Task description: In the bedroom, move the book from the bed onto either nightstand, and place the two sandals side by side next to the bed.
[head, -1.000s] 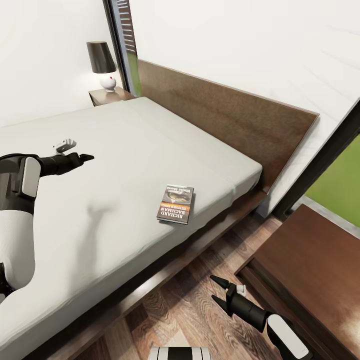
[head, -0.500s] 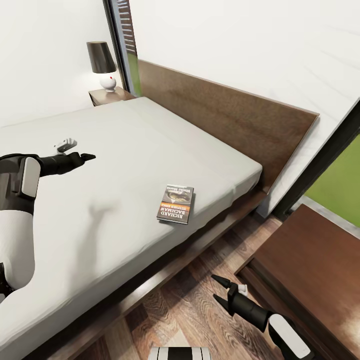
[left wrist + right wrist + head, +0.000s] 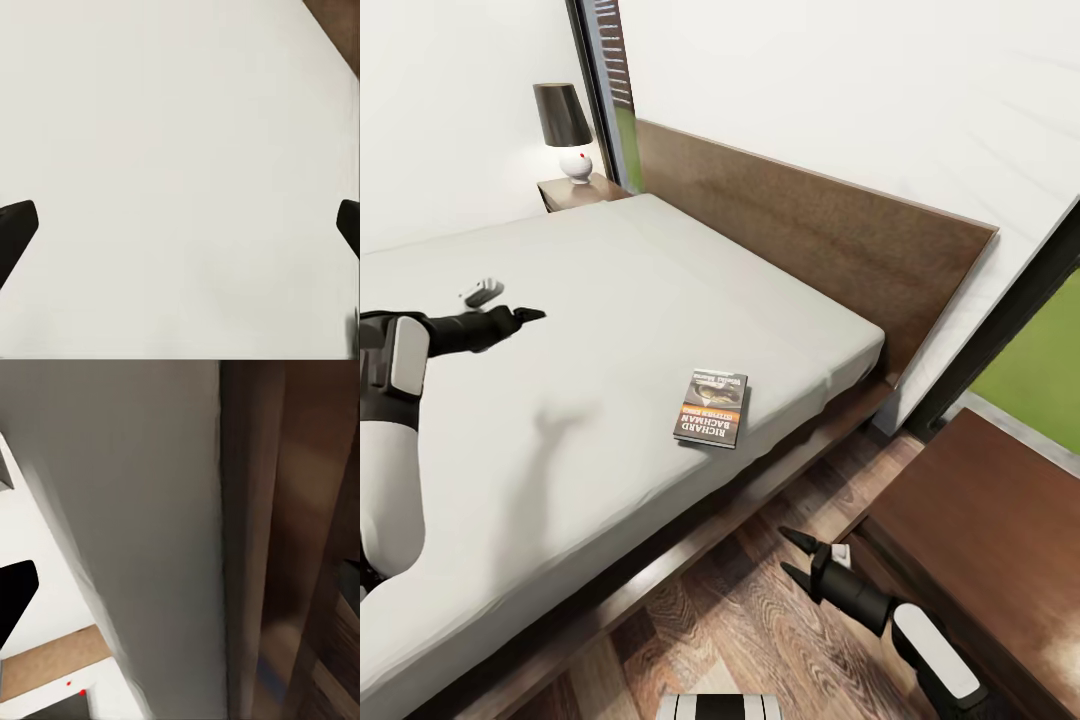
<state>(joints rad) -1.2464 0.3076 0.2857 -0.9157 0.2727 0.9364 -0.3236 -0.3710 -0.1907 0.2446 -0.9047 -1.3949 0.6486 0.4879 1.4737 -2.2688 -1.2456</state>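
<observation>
Book not yet moved, seen lying on bed between grippers. Left gripper and right gripper both held open, empty. Sandals step not done.

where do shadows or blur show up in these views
Head view: sharp, the left arm's soft shadow falls on the mattress left of the book. Left wrist view: flat, featureless grey mattress. Right wrist view: close surfaces look smeared.
</observation>
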